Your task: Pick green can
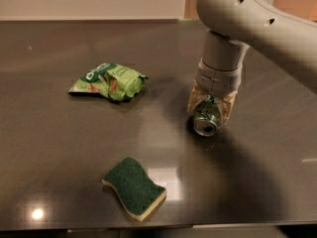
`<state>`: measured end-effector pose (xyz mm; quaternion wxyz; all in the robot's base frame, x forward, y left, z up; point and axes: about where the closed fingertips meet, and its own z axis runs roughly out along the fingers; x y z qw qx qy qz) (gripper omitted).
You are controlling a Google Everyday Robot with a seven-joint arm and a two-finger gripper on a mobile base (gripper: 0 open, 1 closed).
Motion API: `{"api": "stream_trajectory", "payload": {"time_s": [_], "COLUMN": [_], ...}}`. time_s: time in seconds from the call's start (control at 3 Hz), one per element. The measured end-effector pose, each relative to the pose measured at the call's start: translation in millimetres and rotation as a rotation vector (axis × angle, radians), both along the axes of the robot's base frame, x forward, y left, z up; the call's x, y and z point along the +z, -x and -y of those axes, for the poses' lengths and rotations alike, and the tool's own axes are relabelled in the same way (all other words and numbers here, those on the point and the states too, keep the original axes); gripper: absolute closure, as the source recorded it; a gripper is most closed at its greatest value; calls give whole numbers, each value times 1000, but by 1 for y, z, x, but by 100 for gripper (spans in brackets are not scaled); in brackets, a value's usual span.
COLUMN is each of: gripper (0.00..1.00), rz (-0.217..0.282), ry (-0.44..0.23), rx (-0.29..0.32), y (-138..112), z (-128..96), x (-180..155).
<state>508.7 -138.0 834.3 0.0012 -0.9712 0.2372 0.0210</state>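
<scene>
my gripper (208,114) is pinched onto the green can (205,125), low at the right side of the bench (59,148), silver end facing me. i judge the grasp is made; next comes a straight, steady lift.

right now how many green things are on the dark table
3: light-green wrinkly snack bag at left rear; dark-green wavy sponge front centre; dark green metal can at right, clamped in the gripper.

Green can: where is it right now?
Right of centre in the camera view: the can is clamped side-on in the gripper, right of the bag and beyond the sponge.
</scene>
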Motion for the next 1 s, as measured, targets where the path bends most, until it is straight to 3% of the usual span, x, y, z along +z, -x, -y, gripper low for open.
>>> {"api": "stream_trajectory", "payload": {"time_s": [0.33,0.67,1.0], "gripper": [87,100,100], "rz": [10,22,77], "ry": [-16,-60,-116], "rx": [5,-5,-30], "y": [-4,-9,-19], "z": [-6,-16,-31], "x": [18,46,84]}}
